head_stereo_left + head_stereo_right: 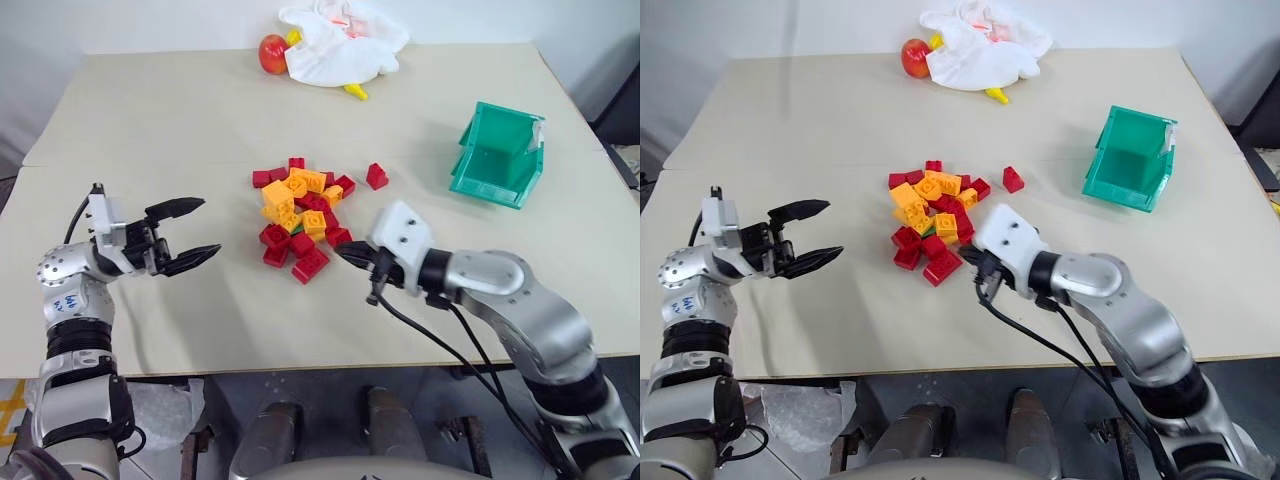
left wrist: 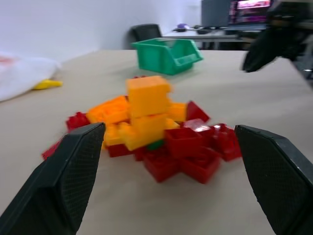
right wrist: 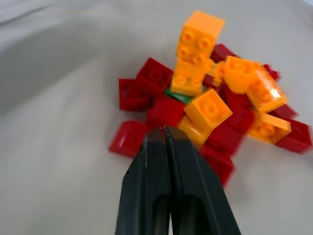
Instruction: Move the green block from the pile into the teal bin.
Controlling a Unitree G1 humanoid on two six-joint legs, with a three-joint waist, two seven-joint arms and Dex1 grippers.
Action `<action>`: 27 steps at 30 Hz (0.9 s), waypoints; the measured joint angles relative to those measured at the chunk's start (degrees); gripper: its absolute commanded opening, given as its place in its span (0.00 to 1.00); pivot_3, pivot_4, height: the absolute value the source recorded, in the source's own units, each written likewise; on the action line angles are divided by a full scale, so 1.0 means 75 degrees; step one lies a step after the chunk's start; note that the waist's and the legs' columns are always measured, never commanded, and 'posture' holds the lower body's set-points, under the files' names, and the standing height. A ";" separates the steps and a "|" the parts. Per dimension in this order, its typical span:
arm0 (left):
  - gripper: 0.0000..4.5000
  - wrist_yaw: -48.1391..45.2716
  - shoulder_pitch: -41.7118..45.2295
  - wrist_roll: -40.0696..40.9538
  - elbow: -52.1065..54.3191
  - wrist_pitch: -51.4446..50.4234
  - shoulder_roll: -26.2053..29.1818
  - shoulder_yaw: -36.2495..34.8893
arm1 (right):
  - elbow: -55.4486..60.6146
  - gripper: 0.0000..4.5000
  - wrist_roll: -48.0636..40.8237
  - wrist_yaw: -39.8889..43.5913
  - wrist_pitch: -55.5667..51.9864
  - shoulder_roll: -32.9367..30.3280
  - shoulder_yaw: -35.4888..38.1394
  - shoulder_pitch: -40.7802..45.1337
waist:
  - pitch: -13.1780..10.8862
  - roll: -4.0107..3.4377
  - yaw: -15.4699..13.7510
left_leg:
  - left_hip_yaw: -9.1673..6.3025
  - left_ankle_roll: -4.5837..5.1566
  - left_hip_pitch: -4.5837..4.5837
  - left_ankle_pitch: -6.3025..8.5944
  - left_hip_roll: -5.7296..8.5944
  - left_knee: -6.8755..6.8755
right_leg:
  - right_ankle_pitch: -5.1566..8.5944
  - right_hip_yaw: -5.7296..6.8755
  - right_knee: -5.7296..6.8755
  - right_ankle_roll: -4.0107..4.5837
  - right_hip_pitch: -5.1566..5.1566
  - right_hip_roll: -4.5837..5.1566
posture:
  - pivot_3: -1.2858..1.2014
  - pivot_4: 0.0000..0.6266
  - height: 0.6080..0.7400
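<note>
Beside the pile [image 1: 300, 215] — both grippers poised, green block [image 3: 177, 94] still buried.
Right gripper [image 3: 165, 134], clenched and empty, noses the pile's near edge, likely to part bricks; left gripper [image 1: 188, 233] waits released — teal bin [image 1: 500, 157] well apart.

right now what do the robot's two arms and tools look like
Both arms are silver-grey metal with black joint bands. The left tool has two black, pointed, textured fingers, and blue handwriting marks that wrist. The right tool sits under a white housing, with black cables trailing from it.
</note>
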State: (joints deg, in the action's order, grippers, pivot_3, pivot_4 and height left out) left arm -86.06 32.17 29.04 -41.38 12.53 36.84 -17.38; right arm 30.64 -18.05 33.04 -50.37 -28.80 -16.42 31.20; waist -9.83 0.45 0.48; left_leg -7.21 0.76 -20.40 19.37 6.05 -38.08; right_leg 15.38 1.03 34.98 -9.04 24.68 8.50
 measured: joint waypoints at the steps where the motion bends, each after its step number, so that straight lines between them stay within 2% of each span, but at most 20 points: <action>1: 1.00 -0.0001 -0.0077 0.0047 0.0032 -0.0022 0.0082 0.0110 | -0.0456 0.00 0.0173 -0.0175 -0.0098 0.0348 -0.0231 0.0446 | 0.0000 -0.0001 0.0016 | 0.0001 0.0000 0.0000 0.0000 0.0001 -0.0001 | -0.0001 -0.0003 0.0004 0.0000 0.0006 0.0001 | 0.52 0.24 1.00; 4: 1.00 -0.0001 -0.0176 0.0049 -0.0008 0.0043 0.0173 0.0263 | -0.1395 0.00 0.0586 -0.0602 -0.0118 0.1361 -0.0744 0.1289 | 0.0000 -0.0001 0.0076 | -0.0002 -0.0001 -0.0007 0.0000 -0.0001 0.0005 | 0.0000 -0.0001 0.0012 0.0001 0.0024 -0.0002 | 0.52 0.24 1.00; 9: 1.00 0.0006 -0.0163 0.0051 0.0001 0.0211 0.0146 0.0238 | -0.2843 0.00 0.1046 -0.0916 0.0148 0.2667 -0.1360 0.2031 | 0.0002 0.0003 0.0170 | 0.0000 0.0002 -0.0028 0.0001 0.0015 -0.0004 | -0.0009 -0.0006 0.0060 0.0016 0.0069 0.0005 | 0.52 0.24 1.00; 16: 1.00 0.0018 -0.0376 0.0062 0.0111 0.0187 0.0102 0.0176 | -0.4506 0.00 0.1413 -0.1118 0.0910 0.3693 -0.1425 0.2410 | 0.0003 0.0003 0.0260 | 0.0002 0.0002 -0.0051 0.0001 0.0011 -0.0004 | -0.0012 -0.0004 0.0079 0.0021 0.0108 0.0003 | 0.52 0.24 1.00; 20: 1.00 0.0101 -0.0430 0.0060 0.0308 0.0260 -0.0068 0.0096 | -0.6258 0.00 0.1832 -0.1579 0.1446 0.4663 -0.1437 0.2868 | 0.0002 0.0002 0.0412 | 0.0007 -0.0008 -0.0050 -0.0004 0.0005 -0.0010 | -0.0012 -0.0006 0.0084 0.0021 0.0109 -0.0001 | 0.52 0.24 1.00; 23: 1.00 0.0244 -0.0427 0.0051 0.0358 0.0345 -0.0083 0.0028 | -0.7244 0.00 0.2200 -0.2057 0.1821 0.4658 -0.1232 0.3009 | 0.0003 0.0002 0.0398 | 0.0006 -0.0009 -0.0049 -0.0005 0.0010 -0.0016 | -0.0015 -0.0010 0.0090 0.0026 0.0108 0.0001 | 0.52 0.24 1.00; 27: 1.00 0.0340 -0.0425 0.0030 0.0355 0.0396 -0.0081 -0.0003 | -0.7727 0.00 0.2516 -0.2495 0.2087 0.4612 -0.0975 0.3135 | 0.0003 0.0002 0.0389 | 0.0004 -0.0009 -0.0049 -0.0005 0.0010 -0.0020 | -0.0016 -0.0009 0.0094 0.0028 0.0108 0.0001 | 0.52 0.24 1.00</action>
State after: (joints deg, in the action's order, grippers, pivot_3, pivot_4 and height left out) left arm -83.51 28.99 29.27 -38.72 15.51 36.23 -17.40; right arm -27.31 0.82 14.33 -34.71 5.79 -23.73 54.71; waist -9.81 0.46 3.40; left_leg -7.18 0.69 -20.77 19.33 6.12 -38.23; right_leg 15.26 0.96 35.69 -8.83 25.49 8.51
